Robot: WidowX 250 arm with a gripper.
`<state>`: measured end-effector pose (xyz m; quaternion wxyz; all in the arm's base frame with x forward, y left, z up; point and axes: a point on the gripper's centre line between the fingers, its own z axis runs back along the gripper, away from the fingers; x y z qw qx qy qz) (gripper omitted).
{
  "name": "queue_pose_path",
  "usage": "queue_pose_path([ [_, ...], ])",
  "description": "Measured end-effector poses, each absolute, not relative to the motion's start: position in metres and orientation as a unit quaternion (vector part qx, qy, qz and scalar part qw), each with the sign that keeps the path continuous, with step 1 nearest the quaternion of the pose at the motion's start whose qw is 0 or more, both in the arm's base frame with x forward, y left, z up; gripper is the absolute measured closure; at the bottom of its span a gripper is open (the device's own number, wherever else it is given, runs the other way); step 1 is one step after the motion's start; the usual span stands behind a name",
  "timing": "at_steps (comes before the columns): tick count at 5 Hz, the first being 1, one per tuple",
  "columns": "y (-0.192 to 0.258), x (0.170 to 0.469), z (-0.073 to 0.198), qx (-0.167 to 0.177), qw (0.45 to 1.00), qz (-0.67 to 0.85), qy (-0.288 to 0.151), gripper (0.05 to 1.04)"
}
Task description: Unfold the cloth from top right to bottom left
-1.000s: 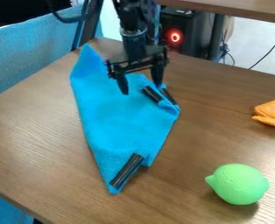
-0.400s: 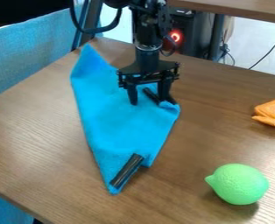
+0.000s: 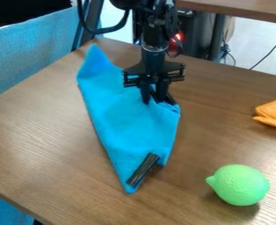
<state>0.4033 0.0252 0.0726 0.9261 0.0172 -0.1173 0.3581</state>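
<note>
Working from a distance, I am holding my claw (image 3: pixel 153 101) closed on a gathered fold of the blue cloth (image 3: pixel 125 125), beyond and to the left of the green lemon (image 3: pixel 239 184). The cloth is lying on the wooden surface (image 3: pixel 43 136) as a long, narrow wedge, its near point resting left of the lemon and its far point reaching well beyond it. A black strip (image 3: pixel 143 169) is showing at the near point, just left of the lemon across a bare gap. By my judgement, the job is standing at its opening stage: the grip is looking secured at the top-right side, while the unfolding itself is waiting. Everything after that is pending: lifting the fold, drawing it across toward the bottom left, laying it flat and letting go.
</note>
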Motion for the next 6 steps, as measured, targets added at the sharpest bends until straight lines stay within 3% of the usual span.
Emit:
queue_pose_path([
  [1, 0.024, 0.404, 0.073, 0.015, 0.926, 0.36, -0.111, 0.947],
  [4, 0.025, 0.401, 0.082, -0.017, 0.931, 0.351, -0.095, 0.992],
  [5, 0.029, 0.395, 0.097, -0.038, 0.934, 0.34, -0.102, 0.969],
  [6, 0.032, 0.39, 0.097, -0.042, 0.94, 0.323, -0.096, 0.793],
])
